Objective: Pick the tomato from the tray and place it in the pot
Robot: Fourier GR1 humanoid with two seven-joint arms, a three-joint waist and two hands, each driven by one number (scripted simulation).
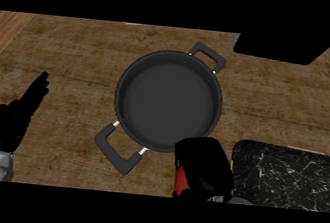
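Your right hand sits low in the view, just at the near rim of the pot, its fingers curled round the tomato, of which you see only a red sliver at the hand's left side. The pot is dark, with two loop handles, one toward the far right and one toward the near left, and it stands on the brown tabletop. Beside your right hand, to the right, lies the black speckled tray. Your left hand rests at the view's left edge, fingers straight and pointing up. You can read no writing or labels on anything.
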